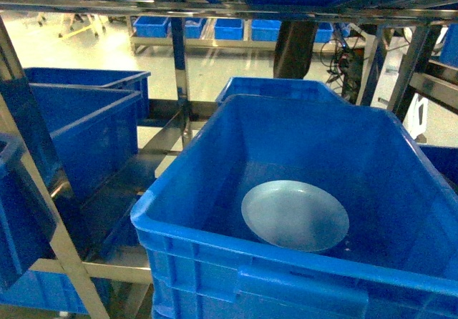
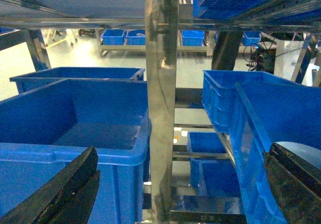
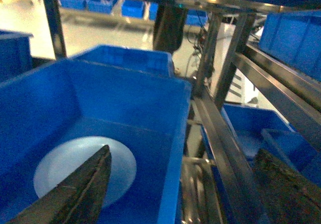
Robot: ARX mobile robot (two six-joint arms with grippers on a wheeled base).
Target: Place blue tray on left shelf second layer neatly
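Pale blue tray (image 3: 75, 166) (in crate (image 3: 165, 133)), below right gripper (image 3: 185, 194)

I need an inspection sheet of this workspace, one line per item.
Surface: steel rack, its bars partly bare at lower left.
Job's things: blue tray lies flat on the floor of the near crate, not yet on the shelf.
Clutter: more blue crates on the left tier and behind.
Grippers: left gripper open, empty, before a rack post; right gripper open, empty, over the near crate's right wall.
Cables: dark wires at the back right.
Surroundings: pale floor, a far row of crates.
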